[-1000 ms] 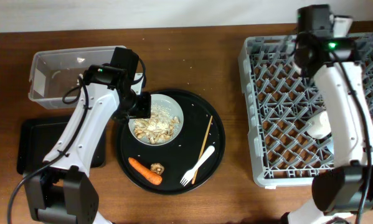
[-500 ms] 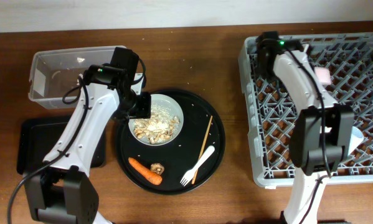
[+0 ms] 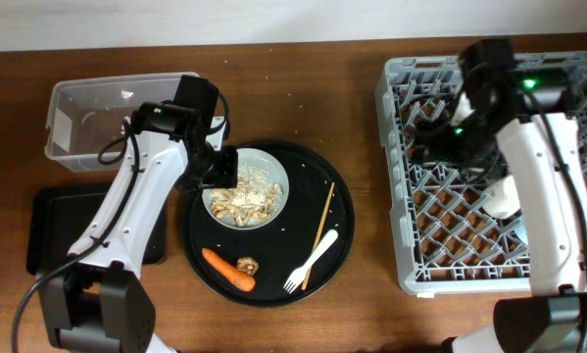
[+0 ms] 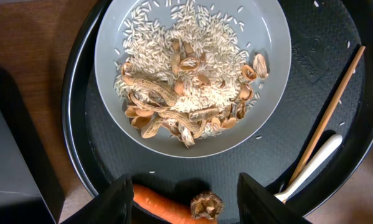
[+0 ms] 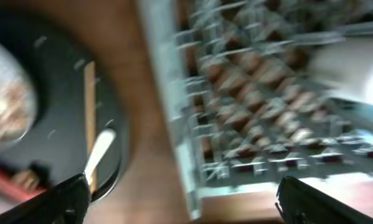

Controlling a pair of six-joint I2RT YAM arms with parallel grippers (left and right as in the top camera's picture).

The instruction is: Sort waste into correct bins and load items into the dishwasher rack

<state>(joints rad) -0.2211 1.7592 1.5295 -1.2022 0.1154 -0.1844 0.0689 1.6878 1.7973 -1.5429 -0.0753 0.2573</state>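
The pale bowl (image 3: 246, 188) holds beige food scraps (image 4: 186, 87) and sits on the round black tray (image 3: 342, 196). My left gripper (image 3: 221, 167) hangs over the bowl's left rim, open, with nothing gripped (image 4: 192, 199). Below it in the left wrist view lie the orange carrot (image 4: 158, 205) and the brown lump (image 4: 206, 205). The chopstick (image 3: 320, 233) and white fork (image 3: 311, 262) lie on the tray's right side. My right gripper (image 3: 438, 135) hovers over the left part of the grey dishwasher rack (image 3: 401, 245), jaws wide open and empty (image 5: 189, 199). A white cup (image 3: 504, 199) rests in the rack.
The clear tub (image 3: 58, 108) stands at the back left, with the shallow black rectangular tray (image 3: 43, 230) in front of it. The right wrist view is blurred; it shows the rack's edge (image 5: 174, 124), the chopstick (image 5: 89, 106) and the fork (image 5: 100, 149).
The right arm has swung across the rack to its left part and its jaws have gone from shut to wide open. The left arm has not moved.
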